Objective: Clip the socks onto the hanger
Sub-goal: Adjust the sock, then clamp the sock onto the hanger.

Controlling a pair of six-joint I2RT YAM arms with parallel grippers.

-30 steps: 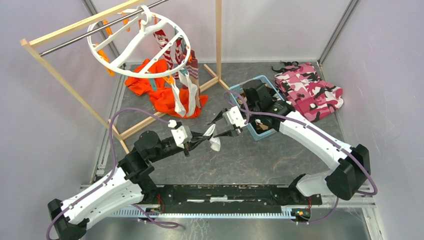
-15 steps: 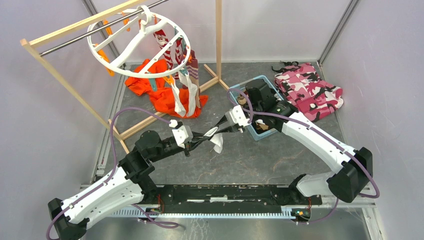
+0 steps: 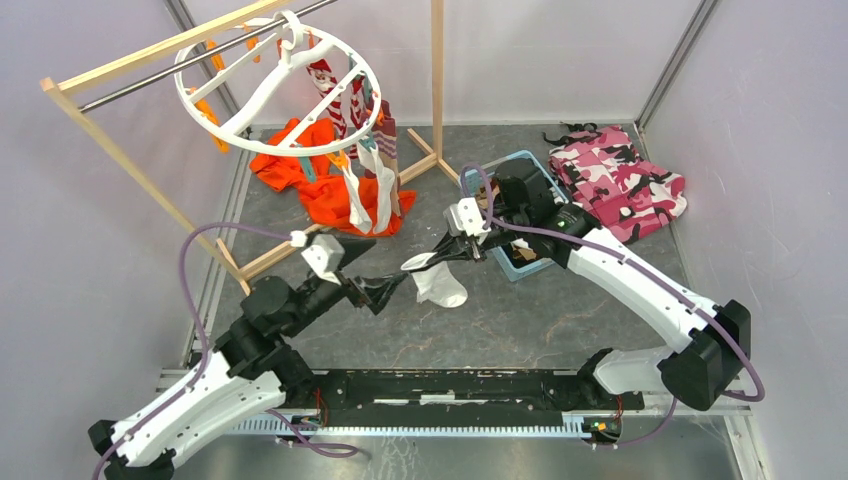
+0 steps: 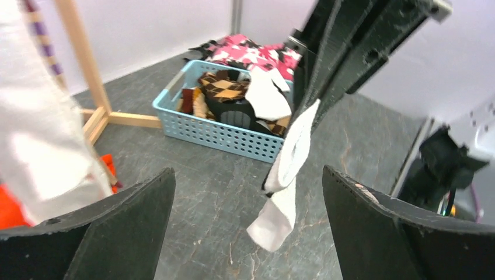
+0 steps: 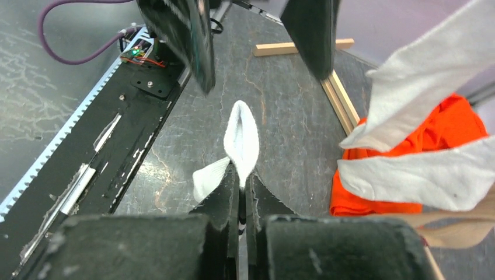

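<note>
Sock watch: the white sock (image 3: pixel 437 283) is off the pile and pinched in the right hand (image 3: pixel 430 259), which is clenched tight on one end of it. The rest droops toward the counter (image 3: pixel 500 325), and whether the low end touches down I cannot tell. On the right wrist camera the two fingers are pressed flat together with a loop of white fabric poking out past the tips.

Over to the left hand (image 3: pixel 388 262): released, spread wide, grasping nothing. It sits just beside the dangling sock, and from its own camera the sock hangs out in front, between the two spread fingers and apart from both.

Far left, the hanger (image 3: pixel 262 88) hangs by its hook from the metal bar (image 3: pixel 120 92) of the wooden rack (image 3: pixel 140 172). A red-and-white striped sock (image 3: pixel 340 100) is clipped on, and pale socks (image 3: pixel 352 200) trail down from it over the orange garment (image 3: pixel 318 205) lying below.

Behind the right hand sits the blue basket (image 4: pixel 216 131) with more inside, a brown argyle sock (image 4: pixel 225 87) on top. The pink camouflage cloth (image 3: pixel 620 180) lies just beyond the basket at the far right
</note>
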